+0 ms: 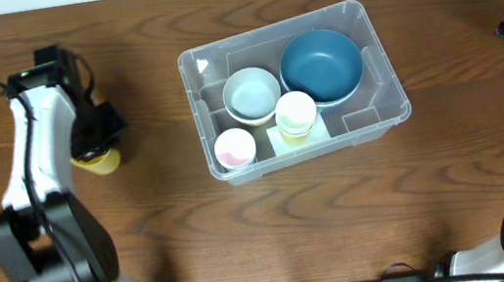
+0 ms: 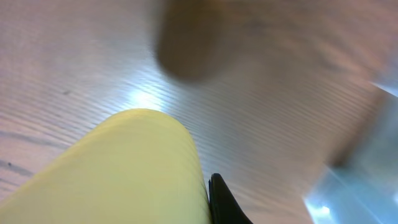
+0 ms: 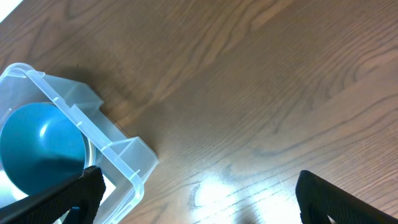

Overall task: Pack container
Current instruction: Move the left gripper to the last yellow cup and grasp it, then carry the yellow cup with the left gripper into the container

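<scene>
While the left gripper (image 1: 95, 145) sits clamped on the wall of the yellow cup (image 2: 124, 168) near the table's left side, that cup is the piece in hand. It looks like thin plastic, light and a little springy. A pinch over the rim should carry it, though a hard squeeze could flex it.

Beyond it, across a bare strip of the wooden table (image 1: 154, 214), the container (image 1: 377, 115) stands in the middle, open-topped and turned slightly off square. Its clear plastic looks stiff at the rim and slick on the walls. I judge it light even with its load, so a knock on the rim may slide it, and the rim is the place to steady it.

Inside, a pink cup (image 1: 234, 148) fills the near-left corner and a pale yellow cup (image 1: 296, 113) stands mid-front. A pale bowl (image 1: 252, 94) lies behind them, with a dark blue bowl (image 1: 320, 64) at the far right. Bare floor shows in the near-right corner, so coming straight down over the rim there looks safest.

Farthest off, the right gripper (image 3: 202, 199) hangs with its fingers wide apart and nothing between them. It is well to the container's right, over open wood.
</scene>
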### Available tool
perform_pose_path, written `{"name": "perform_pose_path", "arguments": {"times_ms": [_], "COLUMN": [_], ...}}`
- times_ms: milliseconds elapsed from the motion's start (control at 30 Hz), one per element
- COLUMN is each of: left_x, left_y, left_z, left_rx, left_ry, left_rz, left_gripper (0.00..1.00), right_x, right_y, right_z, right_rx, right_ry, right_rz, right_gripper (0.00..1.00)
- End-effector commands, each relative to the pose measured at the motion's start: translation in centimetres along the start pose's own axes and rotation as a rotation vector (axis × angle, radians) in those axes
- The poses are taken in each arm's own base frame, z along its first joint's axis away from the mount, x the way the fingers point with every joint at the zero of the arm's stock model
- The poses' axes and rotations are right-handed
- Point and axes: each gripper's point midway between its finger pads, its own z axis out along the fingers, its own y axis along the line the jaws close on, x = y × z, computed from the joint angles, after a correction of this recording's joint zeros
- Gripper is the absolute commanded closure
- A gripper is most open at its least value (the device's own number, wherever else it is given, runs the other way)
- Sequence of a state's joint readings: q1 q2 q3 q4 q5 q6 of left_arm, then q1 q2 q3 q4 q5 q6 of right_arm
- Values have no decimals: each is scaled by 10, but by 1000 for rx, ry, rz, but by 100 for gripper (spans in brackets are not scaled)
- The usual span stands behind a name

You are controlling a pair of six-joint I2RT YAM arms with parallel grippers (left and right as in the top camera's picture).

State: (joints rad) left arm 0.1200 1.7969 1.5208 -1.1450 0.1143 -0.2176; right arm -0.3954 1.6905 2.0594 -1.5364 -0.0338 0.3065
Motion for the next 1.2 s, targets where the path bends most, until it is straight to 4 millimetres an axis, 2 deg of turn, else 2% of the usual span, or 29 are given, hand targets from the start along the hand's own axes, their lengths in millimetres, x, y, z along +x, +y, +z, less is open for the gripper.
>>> {"name": "perform_pose_path", "arguments": {"times_ms": [0, 133, 233, 333, 500, 733, 1000, 1167], "left_x": [14, 46, 71, 92, 118, 139, 139, 140], "left_y": [-42, -91, -126, -154, -185, -204, -204, -203], "left_z": [-49, -89, -106, -109, -96, -66, -25, -10], "left_rx": [68, 139, 191, 200, 188, 152, 76, 48], "left_ry": [-129, -242, -296, -324, -303, -213, -103, -63], "left_rz": [173, 353, 497, 615, 738, 817, 822, 823], "left_gripper": [94, 94, 94, 94, 94, 94, 94, 94], "right_x": [0, 0, 0, 0, 0, 0, 0, 0], "right_y": [1, 1, 1, 1, 1, 1, 1, 1], "right_z": [-1, -1, -1, -1, -1, -1, -1, -1], "right_rx": [-5, -5, -5, -5, -5, -5, -5, -5], "right_ry": [-2, -2, -2, -2, -2, -2, -2, -2], "right_rz": [-8, -8, -8, -8, -8, -8, -8, -8], "right_gripper": [1, 1, 1, 1, 1, 1, 1, 1]}}
